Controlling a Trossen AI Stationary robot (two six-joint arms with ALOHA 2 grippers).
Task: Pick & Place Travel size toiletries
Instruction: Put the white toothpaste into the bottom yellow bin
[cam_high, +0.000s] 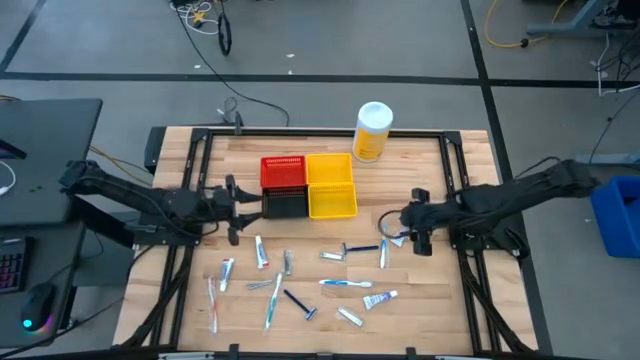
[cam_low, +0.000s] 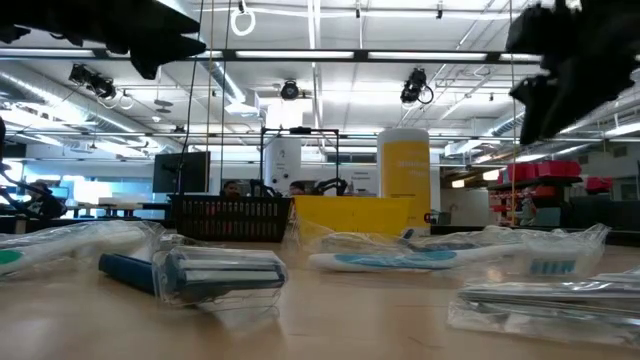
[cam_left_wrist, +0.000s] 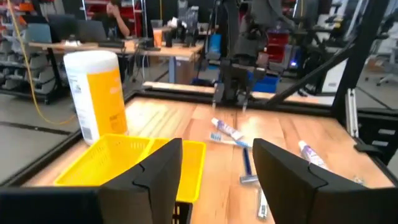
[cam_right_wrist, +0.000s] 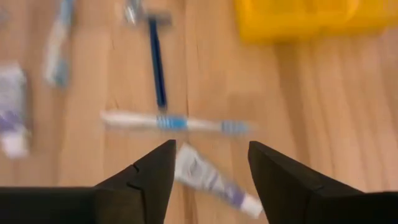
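The toiletries lie loose on the near half of the wooden table: toothbrushes (cam_high: 345, 283), small tubes (cam_high: 379, 299) and a dark blue razor (cam_high: 300, 304), several in clear wrap. My right gripper (cam_high: 405, 220) is open on the table's right. In its wrist view its fingers (cam_right_wrist: 208, 171) stand on either side of a white tube (cam_right_wrist: 208, 178) lying on the wood, with a toothbrush (cam_right_wrist: 174, 122) and a razor (cam_right_wrist: 157, 62) beyond. My left gripper (cam_high: 238, 208) is open beside the black bin (cam_high: 287, 205), touching nothing.
Red bin (cam_high: 283, 171), two yellow bins (cam_high: 331, 185) and the black bin stand together mid-table. A large yellow bottle with a white cap (cam_high: 372, 130) stands by the far edge. A black frame rims the table. In the low view a wrapped silver item lies nearest.
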